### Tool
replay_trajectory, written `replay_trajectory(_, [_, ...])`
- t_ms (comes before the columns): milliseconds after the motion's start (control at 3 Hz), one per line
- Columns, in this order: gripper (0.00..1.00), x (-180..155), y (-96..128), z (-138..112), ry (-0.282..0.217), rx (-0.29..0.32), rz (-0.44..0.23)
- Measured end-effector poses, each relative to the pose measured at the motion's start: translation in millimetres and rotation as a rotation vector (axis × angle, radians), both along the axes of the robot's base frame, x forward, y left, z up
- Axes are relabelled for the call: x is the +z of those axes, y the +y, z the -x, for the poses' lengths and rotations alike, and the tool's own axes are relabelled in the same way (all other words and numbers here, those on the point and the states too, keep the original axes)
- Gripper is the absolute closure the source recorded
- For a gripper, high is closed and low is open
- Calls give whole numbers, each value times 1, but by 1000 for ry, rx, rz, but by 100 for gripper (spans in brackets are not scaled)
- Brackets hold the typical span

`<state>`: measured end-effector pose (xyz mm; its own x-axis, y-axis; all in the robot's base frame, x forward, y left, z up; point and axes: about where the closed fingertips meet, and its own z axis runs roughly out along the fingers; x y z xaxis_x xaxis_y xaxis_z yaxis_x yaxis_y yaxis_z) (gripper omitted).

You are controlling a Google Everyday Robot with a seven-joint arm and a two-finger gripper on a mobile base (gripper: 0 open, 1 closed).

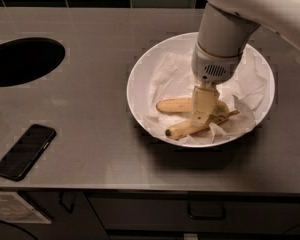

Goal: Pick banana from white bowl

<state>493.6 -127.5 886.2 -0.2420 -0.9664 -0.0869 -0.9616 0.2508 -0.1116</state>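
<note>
The white bowl (pixel 140 79) stands on the counter right of centre, lined with crumpled white paper. Two bananas lie in its front half. The banana (pixel 174 105), plumper with a rounded blunt left end, lies behind. A slimmer banana (pixel 182 129) with a dark tip lies in front of it. My gripper (pixel 202 109) reaches straight down from the white arm into the bowl. It is over the right part of the plump banana and hides that part. Its tip is at the level of the fruit, between the two bananas.
A black phone (pixel 25 151) lies at the front left of the grey counter (pixel 100 59). A round dark hole (pixel 22 61) is set in the counter at the left. Dark tiles line the back wall. Drawer fronts run below the counter's front edge.
</note>
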Motion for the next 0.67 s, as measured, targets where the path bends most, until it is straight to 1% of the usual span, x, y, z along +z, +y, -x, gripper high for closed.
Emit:
replay_trajectory(333, [29, -6, -7, -1, 27, -4, 21])
replay_trajectory(667, [29, -11, -8, -3, 70, 23, 47])
